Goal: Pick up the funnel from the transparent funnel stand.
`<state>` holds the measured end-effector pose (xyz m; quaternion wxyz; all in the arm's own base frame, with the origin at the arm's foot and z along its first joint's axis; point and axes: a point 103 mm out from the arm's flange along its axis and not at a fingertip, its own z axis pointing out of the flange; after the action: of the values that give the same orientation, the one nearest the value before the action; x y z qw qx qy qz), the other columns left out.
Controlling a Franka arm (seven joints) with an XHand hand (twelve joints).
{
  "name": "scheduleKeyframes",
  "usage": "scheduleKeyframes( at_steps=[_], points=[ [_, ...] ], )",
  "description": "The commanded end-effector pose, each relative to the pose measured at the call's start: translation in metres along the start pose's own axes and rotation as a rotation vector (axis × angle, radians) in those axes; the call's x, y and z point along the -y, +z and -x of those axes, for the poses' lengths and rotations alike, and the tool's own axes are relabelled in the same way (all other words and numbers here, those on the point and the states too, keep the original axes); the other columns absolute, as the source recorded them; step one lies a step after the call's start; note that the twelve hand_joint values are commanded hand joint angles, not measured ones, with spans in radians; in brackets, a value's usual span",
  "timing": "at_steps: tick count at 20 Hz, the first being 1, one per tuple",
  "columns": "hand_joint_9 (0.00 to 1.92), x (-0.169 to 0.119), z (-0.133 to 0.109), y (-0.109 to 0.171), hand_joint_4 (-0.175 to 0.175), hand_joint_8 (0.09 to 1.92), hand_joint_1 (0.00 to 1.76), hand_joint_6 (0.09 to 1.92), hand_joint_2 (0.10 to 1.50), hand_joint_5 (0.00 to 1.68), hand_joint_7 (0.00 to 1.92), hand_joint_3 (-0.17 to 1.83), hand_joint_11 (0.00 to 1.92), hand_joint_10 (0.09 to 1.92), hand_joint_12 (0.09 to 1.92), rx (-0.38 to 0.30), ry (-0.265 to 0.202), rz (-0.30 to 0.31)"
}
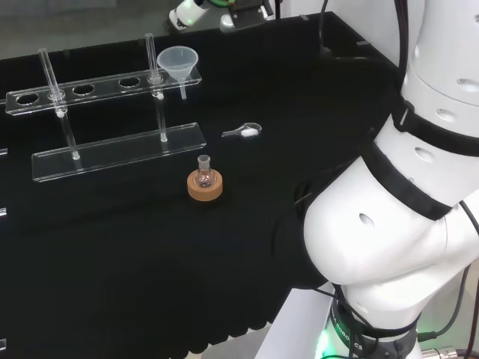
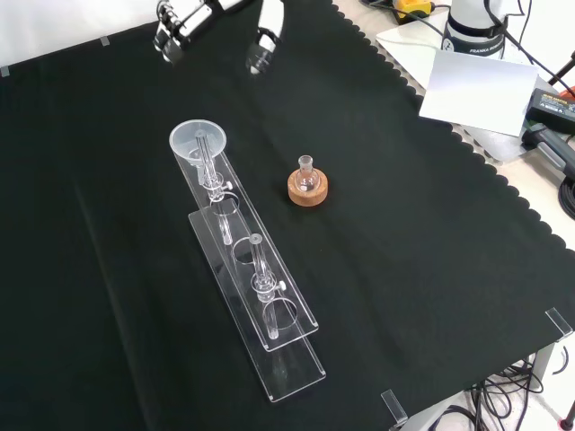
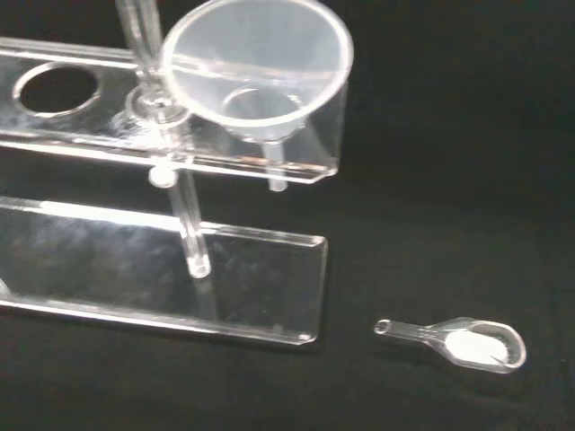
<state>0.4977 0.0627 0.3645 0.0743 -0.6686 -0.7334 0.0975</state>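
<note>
The funnel [image 1: 178,63] was seen seated in the end hole of the transparent funnel stand [image 1: 112,153], at the stand's right end in the head view, its stem hanging down through the upper shelf and ending above the base plate. The cone was upright and clear, and nothing was seen inside it. In the front view the same funnel [image 2: 199,144] sat at the stand's far end, the rest of the stand [image 2: 269,334] running toward the camera. In the wrist view the funnel [image 3: 256,67] was seen close, resting in the shelf, with the stand [image 3: 162,274] base plate below it.

The hand [image 2: 260,40] was seen in the front view beyond the funnel end of the stand, well apart from it, fingers hanging apart and fairly straight, with nothing held.

A small flask on a cork ring [image 1: 205,185] stood near the stand, in front of its base plate in the head view, not touching it. A small clear scoop with white powder [image 3: 467,342] lay on the black cloth [image 1: 135,254] just off the stand's funnel end, apart from the base plate.
</note>
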Motion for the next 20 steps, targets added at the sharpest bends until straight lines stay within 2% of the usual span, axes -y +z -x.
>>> scheduleKeyframes(
  at_steps=[1,5,8,10,19,20],
  points=[
    [0.00,-0.032,-0.007,0.035,0.024,0.18,0.45,0.09,0.81,0.05,0.00,0.22,0.00,0.62,1.33,0.035,-0.005,-0.152],
    [0.00,-0.044,-0.004,0.043,0.022,0.09,0.52,0.09,0.78,0.00,0.00,0.19,0.00,0.52,1.48,0.029,0.002,-0.212],
    [0.00,-0.053,0.001,0.047,0.023,0.09,0.56,0.09,0.76,0.00,0.00,0.18,0.00,0.44,1.53,0.031,0.017,-0.240],
    [0.00,-0.058,-0.002,0.050,0.022,0.09,0.60,0.09,0.75,0.00,0.00,0.18,0.00,0.41,1.56,0.050,0.073,-0.257],
    [0.00,-0.071,-0.013,0.060,0.010,0.09,0.66,0.09,0.72,0.00,0.00,0.17,0.05,0.52,1.62,0.066,0.041,-0.273],
    [0.00,-0.072,-0.014,0.061,0.007,0.09,0.67,0.09,0.72,0.00,0.00,0.17,0.06,0.54,1.62,0.077,0.061,-0.273]
  ],
)
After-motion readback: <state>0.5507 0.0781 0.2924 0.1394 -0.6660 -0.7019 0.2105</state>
